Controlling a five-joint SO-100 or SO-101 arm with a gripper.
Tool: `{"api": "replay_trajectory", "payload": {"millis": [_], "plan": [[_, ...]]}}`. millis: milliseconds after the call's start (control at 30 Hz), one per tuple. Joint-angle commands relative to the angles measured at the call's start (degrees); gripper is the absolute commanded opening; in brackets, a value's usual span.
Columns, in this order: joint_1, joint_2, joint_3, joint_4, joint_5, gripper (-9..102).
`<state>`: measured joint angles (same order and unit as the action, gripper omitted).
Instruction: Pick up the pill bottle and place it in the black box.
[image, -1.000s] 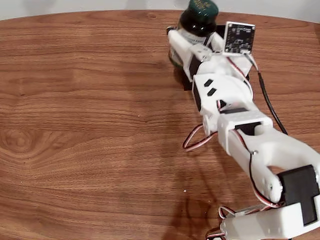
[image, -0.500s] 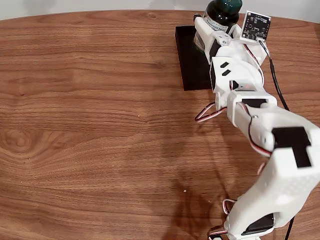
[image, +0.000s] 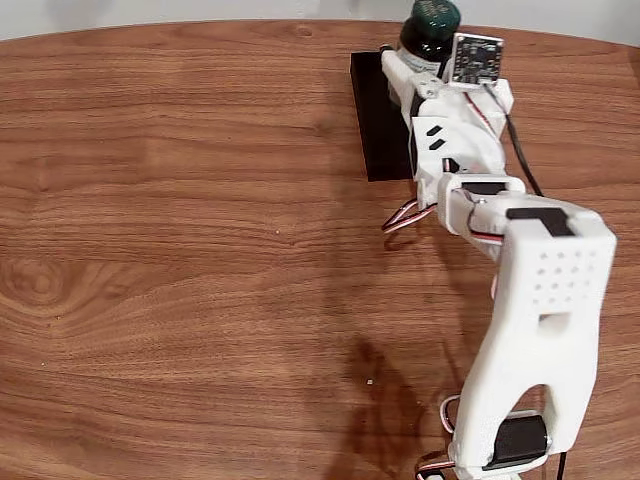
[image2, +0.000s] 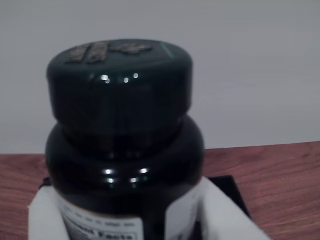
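The pill bottle (image: 430, 28), dark green glass with a round green lid, is held at the far end of the black box (image: 376, 112). My gripper (image: 418, 55) is shut on its lower body. In the wrist view the pill bottle (image2: 122, 125) stands upright and close, its white label at the bottom edge. White fingers (image2: 220, 212) press on both sides of it, where my gripper (image2: 130, 222) grips. A corner of the black box (image2: 231, 184) shows just behind the bottle. Whether the bottle rests on the box floor is hidden.
The white arm (image: 535, 290) stretches from the lower right of the wooden table (image: 180, 250) up to the box, covering the box's right part. A small circuit board (image: 476, 58) sits on the wrist. A pale wall (image2: 250, 65) rises behind the table's far edge.
The arm has come lower with the bottle, still at the box's far end. The box's left part has come into sight.
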<state>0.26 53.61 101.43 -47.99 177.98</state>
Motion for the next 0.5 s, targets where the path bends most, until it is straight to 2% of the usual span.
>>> {"api": "replay_trajectory", "payload": {"millis": [0,467], "plan": [[-0.1,-1.3,-10.1,-3.7,2.8,10],[-1.1,-10.0,-17.9,-2.6,7.1,10]]}}
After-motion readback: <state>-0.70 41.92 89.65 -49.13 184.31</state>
